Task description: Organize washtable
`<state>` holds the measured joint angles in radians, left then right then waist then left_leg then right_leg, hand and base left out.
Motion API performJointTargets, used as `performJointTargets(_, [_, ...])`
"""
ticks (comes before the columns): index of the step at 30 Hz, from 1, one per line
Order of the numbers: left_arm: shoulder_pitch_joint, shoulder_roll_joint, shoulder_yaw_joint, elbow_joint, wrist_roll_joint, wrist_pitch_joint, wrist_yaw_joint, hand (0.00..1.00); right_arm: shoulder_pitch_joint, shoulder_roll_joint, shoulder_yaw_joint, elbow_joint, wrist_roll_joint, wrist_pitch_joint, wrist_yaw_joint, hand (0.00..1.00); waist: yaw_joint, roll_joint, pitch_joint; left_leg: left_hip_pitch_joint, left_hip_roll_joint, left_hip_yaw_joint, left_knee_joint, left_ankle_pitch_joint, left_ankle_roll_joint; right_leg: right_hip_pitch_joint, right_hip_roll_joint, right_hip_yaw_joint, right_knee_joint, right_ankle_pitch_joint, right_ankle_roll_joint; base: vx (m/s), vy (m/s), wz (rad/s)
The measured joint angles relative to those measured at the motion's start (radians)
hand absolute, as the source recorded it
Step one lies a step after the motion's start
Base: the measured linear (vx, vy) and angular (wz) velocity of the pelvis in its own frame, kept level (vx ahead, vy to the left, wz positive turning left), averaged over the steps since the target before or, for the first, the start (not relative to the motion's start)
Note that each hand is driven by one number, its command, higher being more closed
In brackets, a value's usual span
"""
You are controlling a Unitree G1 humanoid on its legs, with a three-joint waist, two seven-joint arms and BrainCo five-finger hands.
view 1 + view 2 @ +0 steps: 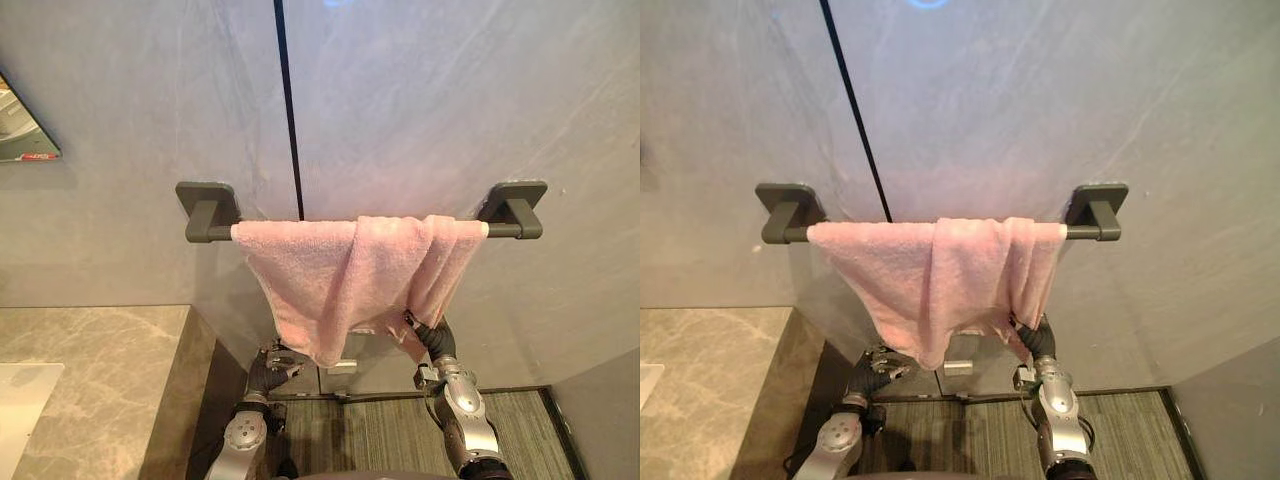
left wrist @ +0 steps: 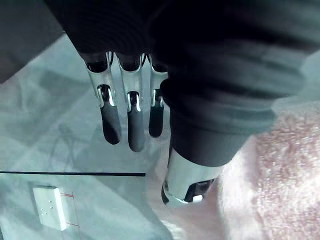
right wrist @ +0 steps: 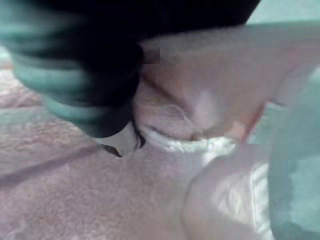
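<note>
A pink towel (image 1: 340, 280) hangs bunched over a dark grey towel bar (image 1: 207, 233) on the grey wall, with one corner drooping lowest in the middle. My left hand (image 1: 278, 358) is just below and left of that corner; in the left wrist view its fingers (image 2: 129, 125) are straight and the thumb rests beside the pink cloth (image 2: 280, 190). My right hand (image 1: 437, 340) reaches up under the towel's lower right edge. Its dark cover (image 3: 75, 65) is pressed into the towel (image 3: 75, 200), and its fingers are hidden in the folds.
A marble counter (image 1: 100, 370) with a white basin (image 1: 22, 400) fills the lower left. A mirror's corner (image 1: 25, 130) shows on the left wall. A small white plate (image 2: 50, 207) sits low on the wall, above a striped floor (image 1: 380, 430).
</note>
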<state>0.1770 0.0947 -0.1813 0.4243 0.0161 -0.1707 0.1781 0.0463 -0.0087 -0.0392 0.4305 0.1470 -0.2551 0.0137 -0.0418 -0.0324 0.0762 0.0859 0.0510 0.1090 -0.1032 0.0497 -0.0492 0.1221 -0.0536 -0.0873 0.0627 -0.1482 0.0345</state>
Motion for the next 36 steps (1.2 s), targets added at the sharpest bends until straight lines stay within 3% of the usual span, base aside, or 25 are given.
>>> performJointTargets(14, [0.0, -0.001, 0.0, 0.0, -0.001, 0.0, 0.004, 0.0, 0.053, -0.004, 0.0, 0.108, -0.001, 0.078, -0.035, 0.0, 0.0, 0.012, 0.009, 0.003, 0.0, 0.002, 0.0, -0.002, -0.002, 0.014, 0.001, -0.001, -0.022, 0.006, -0.001, 0.0, 0.0, 0.0])
performJointTargets(23, [0.006, -0.003, 0.041, 0.04, -0.013, 0.009, 0.004, 0.0, 0.083, -0.021, -0.006, 0.137, -0.001, 0.085, -0.043, 0.0, -0.002, 0.012, 0.009, 0.008, 0.0, 0.002, 0.005, -0.002, -0.002, 0.017, 0.001, 0.0, -0.018, 0.006, -0.001, 0.0, -0.002, 0.0])
performJointTargets(28, [0.023, -0.003, 0.103, 0.038, -0.054, 0.009, 0.004, 0.0, 0.1, -0.019, -0.081, 0.135, -0.001, 0.087, -0.067, 0.0, -0.001, 0.014, 0.009, 0.012, 0.0, 0.002, 0.005, -0.002, -0.002, 0.018, 0.0, 0.001, -0.013, 0.006, -0.001, 0.0, 0.0, 0.0])
performJointTargets(36, [0.088, -0.004, 0.224, -0.153, -0.069, 0.01, 0.019, 0.0, 0.181, -0.029, -0.195, -0.079, -0.02, 0.088, -0.108, 0.0, -0.001, 0.028, 0.013, 0.026, 0.0, 0.001, 0.006, -0.002, -0.002, 0.03, -0.001, 0.002, -0.008, 0.006, -0.001, -0.01, -0.006, 0.0])
